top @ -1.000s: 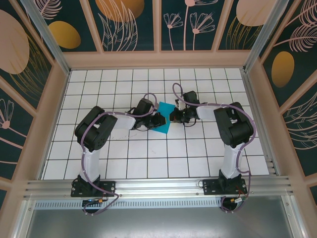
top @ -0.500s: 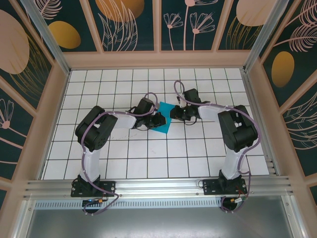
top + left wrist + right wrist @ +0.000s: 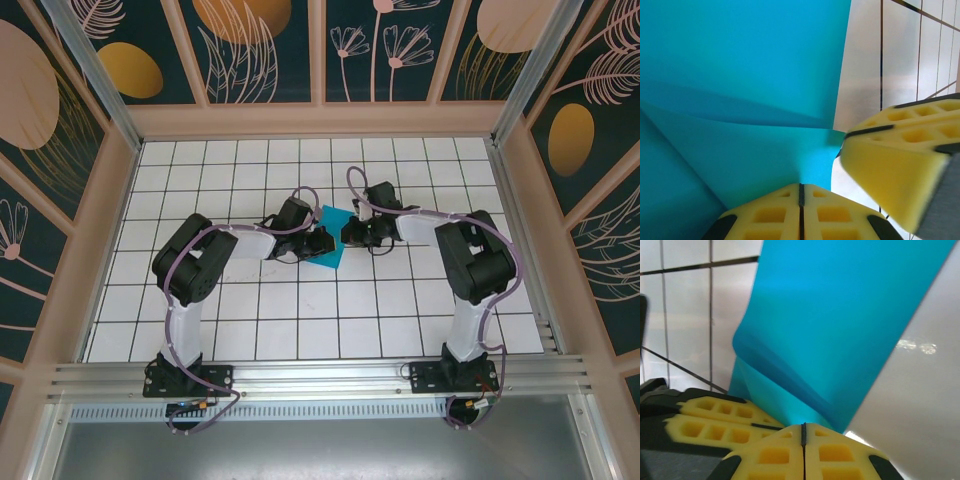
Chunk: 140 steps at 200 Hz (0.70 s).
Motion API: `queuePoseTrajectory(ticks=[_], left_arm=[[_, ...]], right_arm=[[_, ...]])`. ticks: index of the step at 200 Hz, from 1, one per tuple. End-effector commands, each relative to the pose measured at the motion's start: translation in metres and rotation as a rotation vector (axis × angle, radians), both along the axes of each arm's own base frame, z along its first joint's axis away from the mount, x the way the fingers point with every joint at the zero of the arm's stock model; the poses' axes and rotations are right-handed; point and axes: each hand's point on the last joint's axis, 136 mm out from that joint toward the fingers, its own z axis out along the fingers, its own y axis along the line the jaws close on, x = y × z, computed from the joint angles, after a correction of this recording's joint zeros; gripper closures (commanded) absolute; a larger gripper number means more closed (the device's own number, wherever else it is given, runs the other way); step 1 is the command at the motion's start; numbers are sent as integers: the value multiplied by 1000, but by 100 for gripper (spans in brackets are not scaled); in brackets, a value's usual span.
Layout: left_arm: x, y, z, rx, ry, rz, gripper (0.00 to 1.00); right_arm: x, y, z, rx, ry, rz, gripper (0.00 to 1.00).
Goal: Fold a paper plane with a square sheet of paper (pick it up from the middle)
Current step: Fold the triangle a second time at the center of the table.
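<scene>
The square sheet of paper is teal-blue, folded into creased layers, and sits at the middle of the gridded table. My left gripper meets it from the left and my right gripper from the right, their tips close together. In the left wrist view the yellow left gripper is shut, with the paper running into its seam. The right gripper's yellow fingers sit just beside it. In the right wrist view the right gripper is shut at the bottom of a folded flap of the paper.
The white gridded table is walled by a wooden frame at the back and both sides. An aluminium rail carries both arm bases along the near edge. In the right wrist view the left gripper's fingers lie at the lower left.
The right arm swung a little to the right and came back, its gripper staying at the paper's right edge. The left arm and the paper have hardly moved.
</scene>
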Motion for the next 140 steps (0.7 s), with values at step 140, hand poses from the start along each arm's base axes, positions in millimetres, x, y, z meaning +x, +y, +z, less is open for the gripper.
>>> queuePoseTrajectory(ticks=[140], left_arm=[[31,15,31,-15,-94,150,88]], right_arm=[[-9,-16,-47,-176,83,21,94]])
